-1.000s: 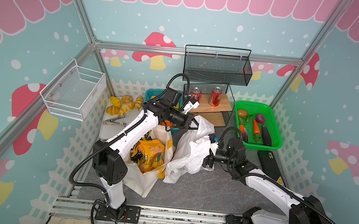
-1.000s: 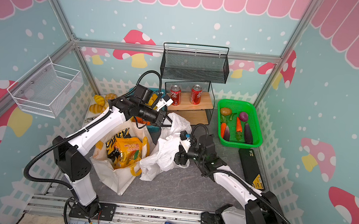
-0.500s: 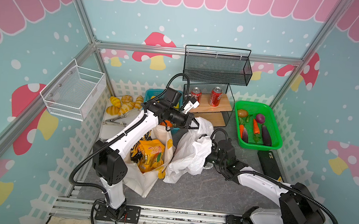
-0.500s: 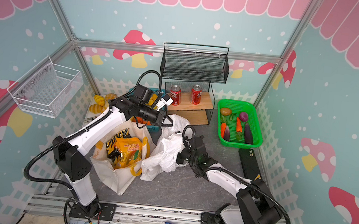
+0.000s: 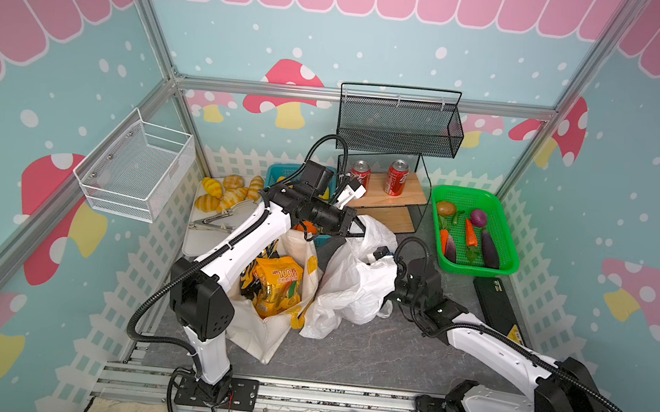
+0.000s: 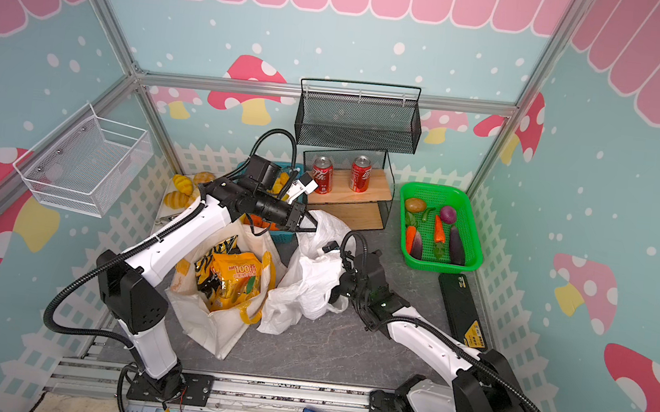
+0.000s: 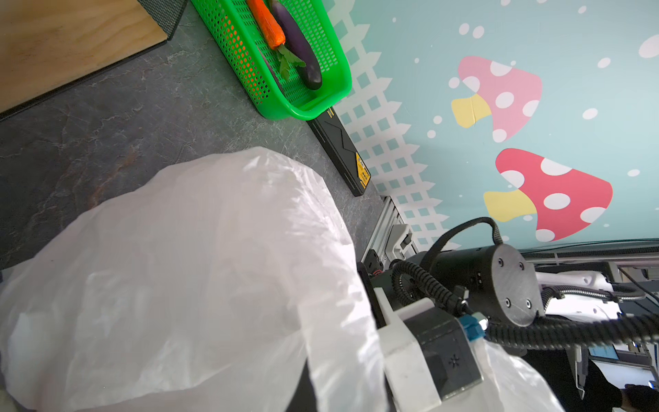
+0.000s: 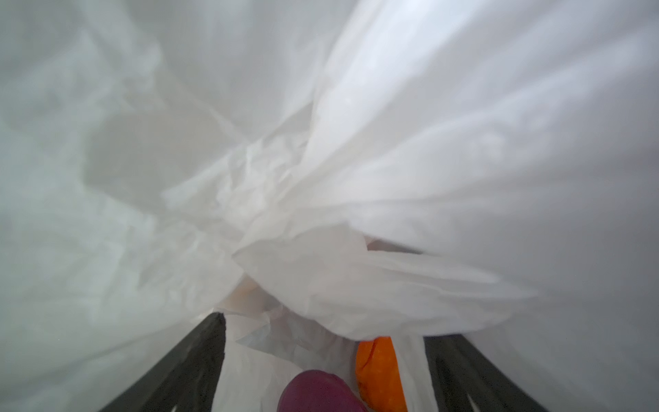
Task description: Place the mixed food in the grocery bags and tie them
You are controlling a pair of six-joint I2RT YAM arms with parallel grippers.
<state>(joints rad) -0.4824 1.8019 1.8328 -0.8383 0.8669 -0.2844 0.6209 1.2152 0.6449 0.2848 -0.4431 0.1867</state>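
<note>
One white bag [image 5: 354,276], held open for filling

Left fingers [image 5: 355,229] are clamped on its top edge, likely to hold the mouth open. Right fingers [image 8: 199,356] are inside, spread apart, with the eggplant [image 8: 317,392] and carrot [image 8: 379,371] loose between them.

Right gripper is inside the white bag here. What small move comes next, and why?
Probably draw the right gripper back out of the white plastic bag: its jaws stand open, a purple vegetable and an orange vegetable lie between them, and the left gripper holds the bag's rim up.
</note>
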